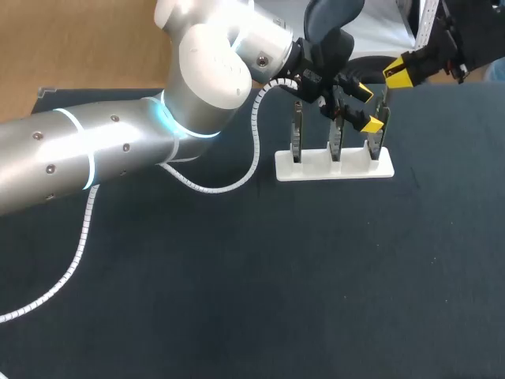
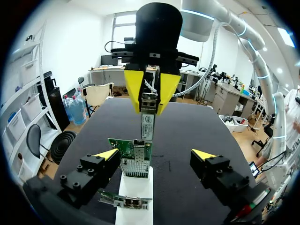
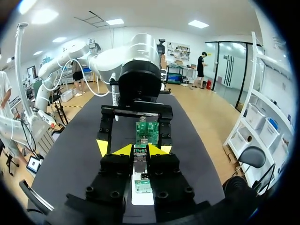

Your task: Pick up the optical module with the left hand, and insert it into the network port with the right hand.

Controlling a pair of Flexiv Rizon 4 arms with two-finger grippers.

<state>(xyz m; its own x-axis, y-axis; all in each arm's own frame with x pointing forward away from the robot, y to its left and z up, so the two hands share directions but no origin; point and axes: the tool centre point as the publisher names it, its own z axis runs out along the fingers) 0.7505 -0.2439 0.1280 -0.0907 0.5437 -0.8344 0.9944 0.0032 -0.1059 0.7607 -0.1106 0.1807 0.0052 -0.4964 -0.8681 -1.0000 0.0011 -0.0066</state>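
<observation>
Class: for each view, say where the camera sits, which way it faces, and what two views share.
Head: above and behind, looking down at the table; both arms show.
Left wrist: on the left arm, looking past its open left tool at the right tool.
Right wrist: on the right arm, facing back at the left arm.
Shared: both wrist views show the optical module above the white holder.

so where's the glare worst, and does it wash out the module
Head view: strong sheen on the left arm; white holder plain against dark table. Left wrist view: bright backlight behind the right gripper, optical module it grips not washed out. Right wrist view: glare from the ceiling lights, worst at upper left.
</observation>
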